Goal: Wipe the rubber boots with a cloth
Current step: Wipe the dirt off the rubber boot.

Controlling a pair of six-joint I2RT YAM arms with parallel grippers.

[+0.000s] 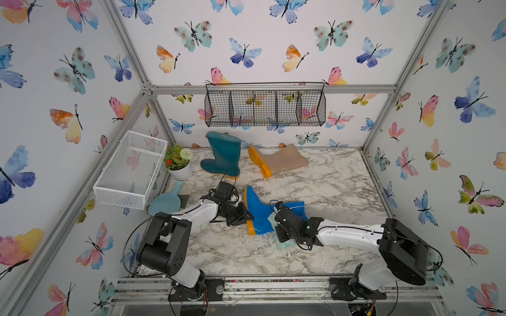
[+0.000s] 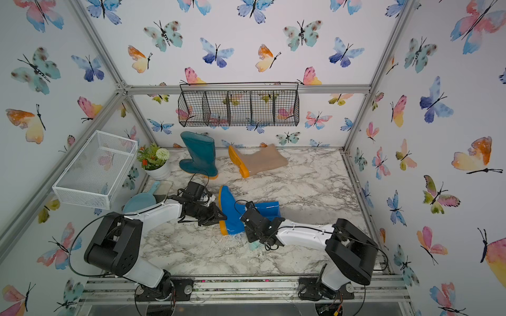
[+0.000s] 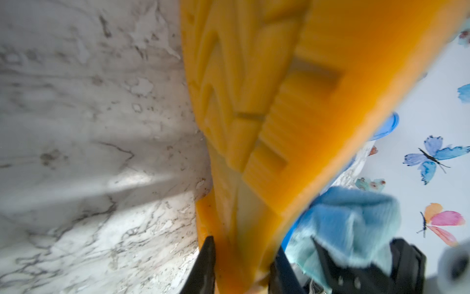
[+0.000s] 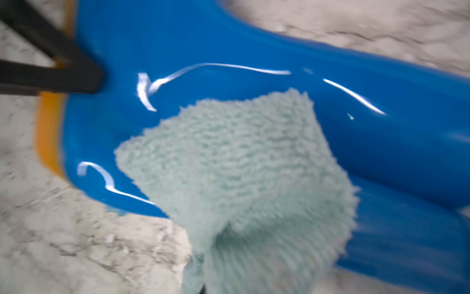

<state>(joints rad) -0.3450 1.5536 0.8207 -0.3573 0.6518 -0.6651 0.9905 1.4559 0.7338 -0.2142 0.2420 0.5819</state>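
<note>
Left gripper [image 3: 241, 254] nips orange sole [image 3: 254, 101] of blue boot [image 4: 229, 38] — steadies it; right gripper [image 1: 277, 222], clamped on cloth [image 4: 241, 165], presses it vs. ankle to wipe.

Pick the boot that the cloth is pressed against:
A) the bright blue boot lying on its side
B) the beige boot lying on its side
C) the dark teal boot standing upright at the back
A: in the right wrist view the cloth lies spread over the glossy side of the bright blue boot.
</note>
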